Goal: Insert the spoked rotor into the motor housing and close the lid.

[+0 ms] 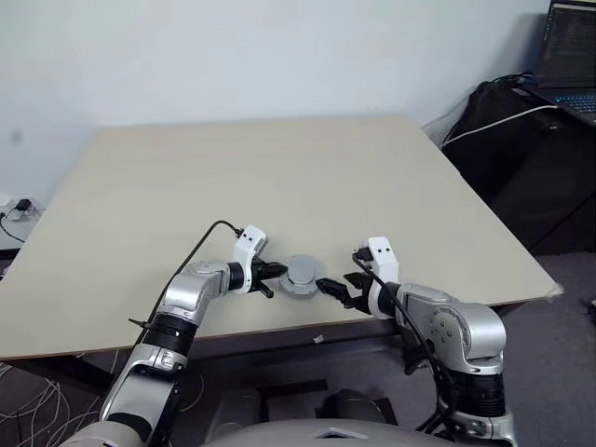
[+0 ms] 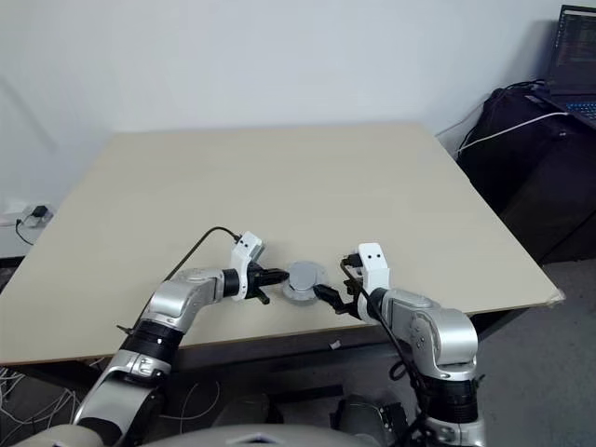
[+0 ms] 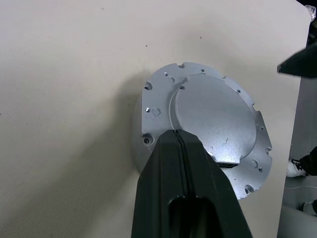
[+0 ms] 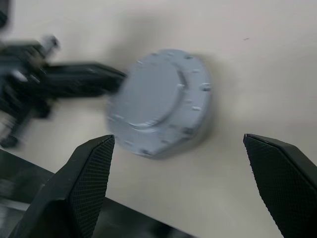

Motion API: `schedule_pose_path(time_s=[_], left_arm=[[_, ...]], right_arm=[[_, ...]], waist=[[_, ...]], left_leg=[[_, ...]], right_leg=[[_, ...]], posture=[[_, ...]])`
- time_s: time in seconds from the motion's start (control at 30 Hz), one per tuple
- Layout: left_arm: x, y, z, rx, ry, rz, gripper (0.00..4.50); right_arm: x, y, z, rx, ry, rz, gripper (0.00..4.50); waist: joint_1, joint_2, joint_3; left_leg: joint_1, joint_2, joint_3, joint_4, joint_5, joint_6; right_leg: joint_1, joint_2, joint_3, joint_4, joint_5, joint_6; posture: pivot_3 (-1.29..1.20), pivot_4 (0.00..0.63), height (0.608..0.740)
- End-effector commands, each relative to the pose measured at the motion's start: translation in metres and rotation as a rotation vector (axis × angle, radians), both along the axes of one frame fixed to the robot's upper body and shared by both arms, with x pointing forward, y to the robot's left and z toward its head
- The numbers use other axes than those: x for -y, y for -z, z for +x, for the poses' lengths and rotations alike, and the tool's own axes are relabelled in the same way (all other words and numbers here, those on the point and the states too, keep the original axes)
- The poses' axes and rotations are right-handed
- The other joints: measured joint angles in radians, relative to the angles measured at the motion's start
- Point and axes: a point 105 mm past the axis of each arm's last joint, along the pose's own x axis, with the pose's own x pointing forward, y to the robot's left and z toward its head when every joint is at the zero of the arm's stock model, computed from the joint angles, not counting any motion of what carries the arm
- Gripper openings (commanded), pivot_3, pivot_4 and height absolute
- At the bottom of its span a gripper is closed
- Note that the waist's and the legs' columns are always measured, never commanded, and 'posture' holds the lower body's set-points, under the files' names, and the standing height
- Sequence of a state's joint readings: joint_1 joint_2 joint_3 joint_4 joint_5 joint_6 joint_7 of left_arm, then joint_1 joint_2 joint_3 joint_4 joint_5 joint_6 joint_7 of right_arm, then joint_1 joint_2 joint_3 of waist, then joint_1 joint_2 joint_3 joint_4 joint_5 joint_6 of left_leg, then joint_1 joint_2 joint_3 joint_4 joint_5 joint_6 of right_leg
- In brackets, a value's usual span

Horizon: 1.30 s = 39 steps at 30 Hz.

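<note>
Both grippers sit at the table's (image 1: pixel 279 177) near edge, flanking the lid (image 1: pixel 303 273), which lies flat as a closed silver-grey puck. Left gripper (image 1: pixel 273 273), fingers pressed together with nothing between them, points in from the lid's nine o'clock, its tip at the rim; the left wrist view shows the shut fingers (image 3: pixel 184 188) overlapping the lid's near edge, though contact is not certain. Right gripper (image 1: pixel 333 286), at about four o'clock, stands wide open and empty, just beside the lid without touching. Beyond them lies bare tabletop.
</note>
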<state>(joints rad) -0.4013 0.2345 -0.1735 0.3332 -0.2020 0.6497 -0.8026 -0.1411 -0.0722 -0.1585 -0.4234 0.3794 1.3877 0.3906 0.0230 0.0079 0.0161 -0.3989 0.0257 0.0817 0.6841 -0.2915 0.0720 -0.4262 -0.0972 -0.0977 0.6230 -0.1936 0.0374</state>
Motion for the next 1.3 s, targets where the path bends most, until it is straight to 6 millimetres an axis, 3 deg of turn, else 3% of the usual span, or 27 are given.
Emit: schedule_pose_path(time_s=[0.03,0.27,1.07,1.3], left_arm=[[0.007,0.020,-0.015,-0.085,0.048,0.031,0.00],[0.005,0.018,-0.014,-0.079,0.046,0.035,0.00],[0.005,0.016,-0.013,-0.071,0.044,0.030,0.00],[0.008,0.015,-0.013,-0.068,0.044,0.020,0.00]], right_arm=[[-0.001,-0.005,0.008,-0.025,0.089,0.099,4.48],[-0.002,0.007,0.017,-0.117,0.194,0.171,4.48],[-0.040,0.032,0.025,-0.276,0.155,0.314,4.48],[-0.054,0.033,0.019,-0.313,0.121,0.516,4.48]], waist=[[0.000,0.000,0.000],[-0.001,0.001,0.000],[-0.011,0.003,-0.001],[-0.013,0.003,-0.002]], left_leg=[[0.000,0.000,0.000,0.000,0.000,0.000],[0.000,-0.001,0.000,0.000,0.000,0.000],[0.002,-0.001,0.001,0.000,0.000,0.000],[0.004,-0.001,0.001,0.000,0.000,0.000]], right_leg=[[0.000,0.000,0.000,0.000,0.000,0.000],[0.000,0.000,0.001,0.000,0.000,0.000],[0.002,0.000,0.002,0.002,0.000,0.000],[0.003,0.001,0.002,0.002,0.000,0.001]], posture=[[0.00,0.000,0.740],[0.00,0.000,0.740],[0.00,0.000,0.740],[0.00,0.000,0.740]])
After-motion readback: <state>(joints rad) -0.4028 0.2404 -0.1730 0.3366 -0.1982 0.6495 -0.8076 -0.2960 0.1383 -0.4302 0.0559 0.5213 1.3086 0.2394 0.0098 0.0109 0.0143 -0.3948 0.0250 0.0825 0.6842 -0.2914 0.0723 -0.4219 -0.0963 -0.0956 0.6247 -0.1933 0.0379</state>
